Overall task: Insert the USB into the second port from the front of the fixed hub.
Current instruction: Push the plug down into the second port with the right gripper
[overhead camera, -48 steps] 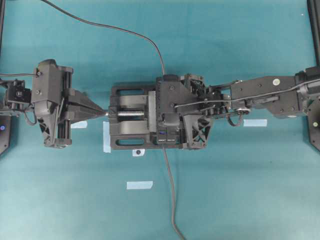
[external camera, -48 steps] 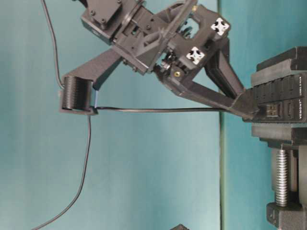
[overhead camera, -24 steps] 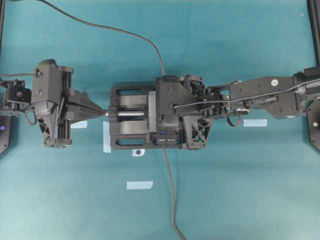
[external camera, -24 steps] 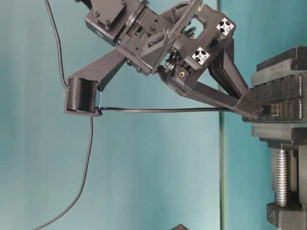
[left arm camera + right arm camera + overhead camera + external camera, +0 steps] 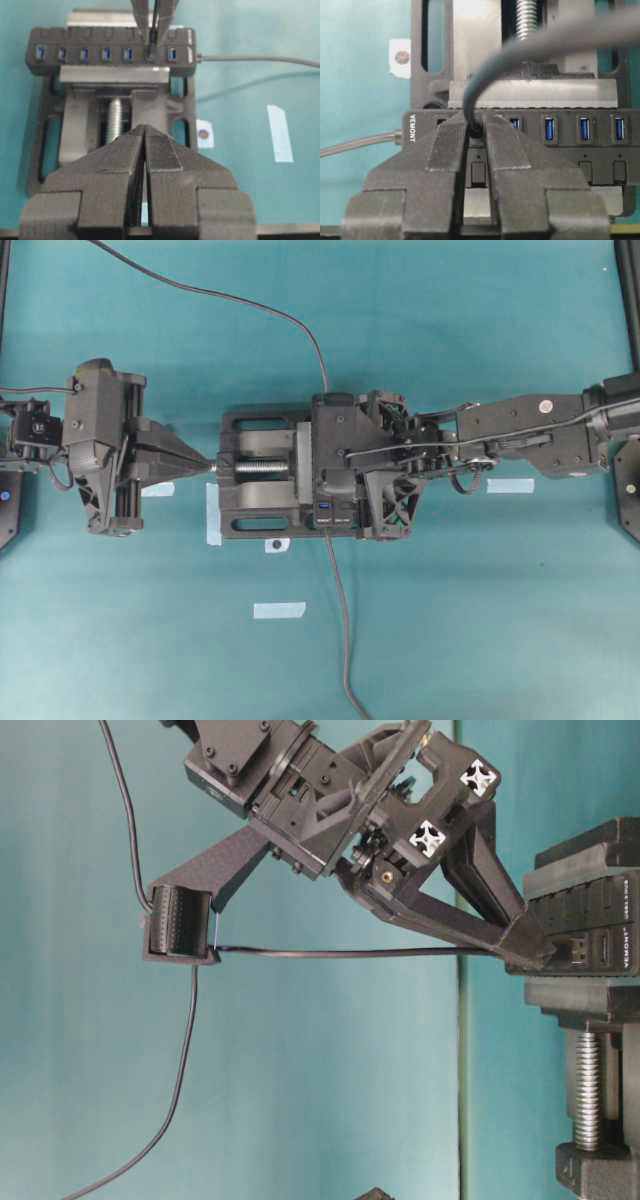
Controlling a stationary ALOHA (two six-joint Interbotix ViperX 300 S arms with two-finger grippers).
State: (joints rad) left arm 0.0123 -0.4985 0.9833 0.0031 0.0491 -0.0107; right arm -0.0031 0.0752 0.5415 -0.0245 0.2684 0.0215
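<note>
The right end effector, closed on the USB, has pushed in closer to the fixed hub over the last second. In the table-level view its fingertips now sit against the hub's face where a moment ago they stood a little short of it, and the arm has crept forward a touch. From the left wrist view the plug sits at the second port from the hub's cable end, which I take to be the front, with blue ports showing to either side. That suggests the plug is entering or already seated in the right port, though how deep it sits is hidden by the fingers.

The left end effector is closed on nothing and hangs off to the side near the end of the vise screw, unmoved.

There is no true container here. The vise on the bench holds the hub clamped between its jaws, and the hub's remaining ports look unoccupied. The USB's cable runs back from the grip past the arm's wrist camera and off loose to the side
</note>
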